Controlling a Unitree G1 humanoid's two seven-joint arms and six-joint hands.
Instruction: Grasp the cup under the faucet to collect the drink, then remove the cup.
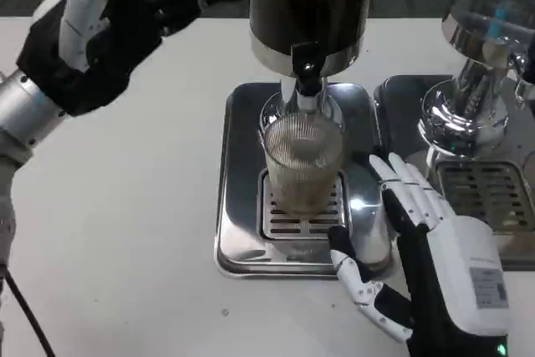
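Note:
A ribbed clear glass cup (pixel 303 160) stands upright on the slotted drip grate (pixel 280 225), directly under the black faucet (pixel 307 73) of the dark drink dispenser (pixel 311 2). What the cup holds is hard to tell. My right hand (pixel 435 248) lies just right of the cup, low over the tray. Its fingers (pixel 403 180) are spread, its thumb (pixel 351 267) points toward the tray's front, and it holds nothing and stays apart from the glass. My left hand (pixel 125 6) is raised at the top left, its dark fingers spread; it holds nothing.
The cup's steel tray (pixel 238 206) has a raised rim. A second dispenser with a shiny silver base (pixel 468 106) and its own drip grate (pixel 485 190) stands close on the right, behind my right hand. A black cable (pixel 25 315) crosses the bottom left corner.

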